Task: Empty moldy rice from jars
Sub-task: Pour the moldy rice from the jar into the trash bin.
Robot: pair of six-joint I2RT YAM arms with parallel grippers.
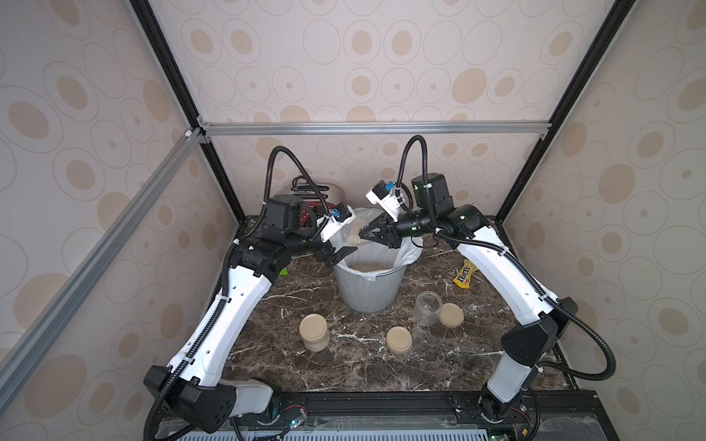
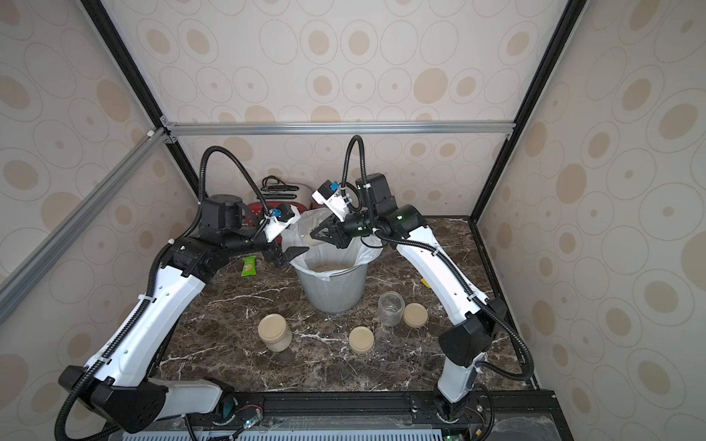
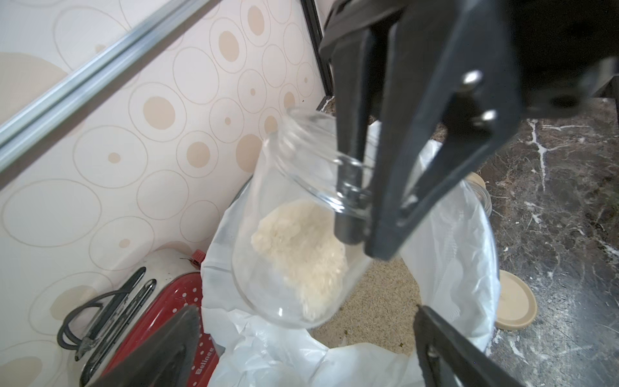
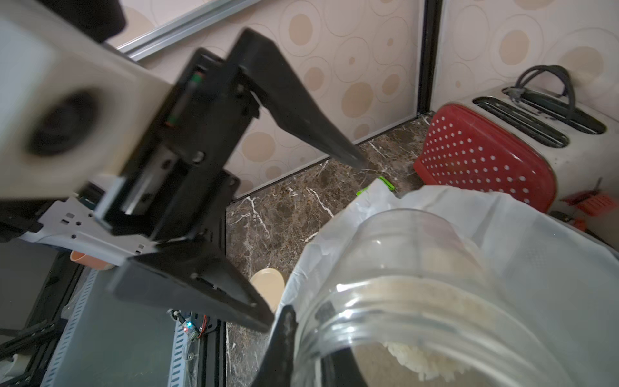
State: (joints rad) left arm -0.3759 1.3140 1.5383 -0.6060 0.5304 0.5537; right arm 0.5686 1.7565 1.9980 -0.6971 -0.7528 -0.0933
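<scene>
Tipping over the bin [image 1: 368, 294] at frame centre, right hand [image 1: 363, 233] grips a jar [image 3: 268, 274] of rice [image 3: 301, 248]; left hand [image 1: 338, 256] gapes wide.

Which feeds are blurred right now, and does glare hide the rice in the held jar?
Right wrist view: left gripper smeared, bright glints on the jar rim. Left wrist view: rice clear through the glass. Both top views: sharp, no glare.

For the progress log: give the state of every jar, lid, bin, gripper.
held jar: lidless, tilted over bin, rice inside
open jar: upright, empty
lidded jar: closed, full
loose lids: off, lying flat
bin: lined, holds rice
right gripper: jaws shut on held jar
left gripper: jaws open, empty
</scene>
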